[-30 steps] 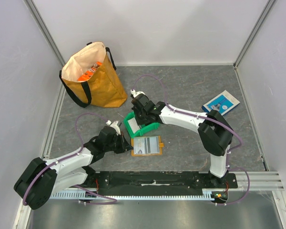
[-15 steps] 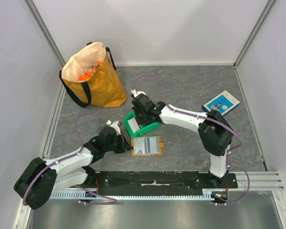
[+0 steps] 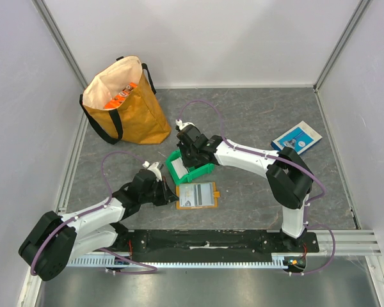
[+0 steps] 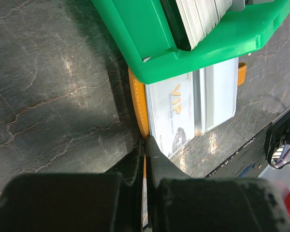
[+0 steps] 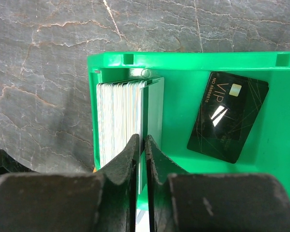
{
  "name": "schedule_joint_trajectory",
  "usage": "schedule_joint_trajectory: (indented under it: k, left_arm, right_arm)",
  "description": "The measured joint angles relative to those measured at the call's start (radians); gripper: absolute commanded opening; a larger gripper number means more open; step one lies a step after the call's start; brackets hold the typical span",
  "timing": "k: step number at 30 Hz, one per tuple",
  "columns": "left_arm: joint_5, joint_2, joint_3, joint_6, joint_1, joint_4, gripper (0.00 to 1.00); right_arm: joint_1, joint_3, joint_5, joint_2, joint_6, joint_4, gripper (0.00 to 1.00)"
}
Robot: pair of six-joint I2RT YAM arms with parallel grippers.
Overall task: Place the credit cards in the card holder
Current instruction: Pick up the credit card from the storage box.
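Note:
The orange card holder (image 3: 196, 196) lies open on the table in front of the green bin (image 3: 205, 170). A light VIP credit card (image 4: 183, 111) rests on the holder. My left gripper (image 4: 146, 140) is shut on the card holder's orange left edge (image 4: 137, 108). In the bin, a stack of credit cards (image 5: 118, 116) stands on edge, and a black credit card (image 5: 227, 116) lies flat beside it. My right gripper (image 5: 141, 141) hangs over the bin, its jaws a narrow slit apart. Its tips sit either side of the top edge of the stack's last card.
A big orange-yellow tote bag (image 3: 121, 102) stands at the back left. A blue-and-white flat box (image 3: 297, 137) lies at the right. The bin's front wall (image 4: 208, 46) overhangs the card holder's far edge in the left wrist view.
The right gripper's jaws have parted slightly over the stack. Both arms and the card holder stay where they were.

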Motion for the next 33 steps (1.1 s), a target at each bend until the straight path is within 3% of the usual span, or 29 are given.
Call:
schedule_joint_trajectory:
  k: [1, 2, 9, 18, 23, 28, 30, 33]
  left_arm:
    - [0.000, 0.000, 0.000, 0.000, 0.000, 0.000, 0.02]
    - [0.000, 0.000, 0.000, 0.000, 0.000, 0.000, 0.02]
    - [0.000, 0.000, 0.000, 0.000, 0.000, -0.002, 0.02]
    - [0.000, 0.000, 0.000, 0.000, 0.000, -0.002, 0.02]
    - [0.000, 0.000, 0.000, 0.000, 0.000, -0.002, 0.02]
    - [0.000, 0.000, 0.000, 0.000, 0.000, -0.002, 0.02]
    - [0.000, 0.000, 0.000, 0.000, 0.000, -0.002, 0.02]
    - [0.000, 0.000, 0.000, 0.001, 0.000, -0.002, 0.02]
  right_arm:
    - [0.000, 0.000, -0.003, 0.000, 0.001, 0.000, 0.02]
    - [0.000, 0.001, -0.005, 0.000, 0.002, 0.000, 0.00]
    - [-0.005, 0.005, 0.010, 0.000, 0.003, -0.002, 0.02]
    - [-0.018, 0.006, -0.012, 0.000, 0.000, -0.003, 0.12]
    - [-0.018, 0.007, -0.049, 0.000, 0.009, 0.000, 0.12]
    - [-0.017, 0.010, -0.061, 0.000, 0.016, 0.005, 0.06]
    - [-0.017, 0.010, -0.057, 0.000, 0.019, 0.005, 0.14]
    - [-0.017, 0.010, -0.055, 0.000, 0.024, 0.005, 0.47]
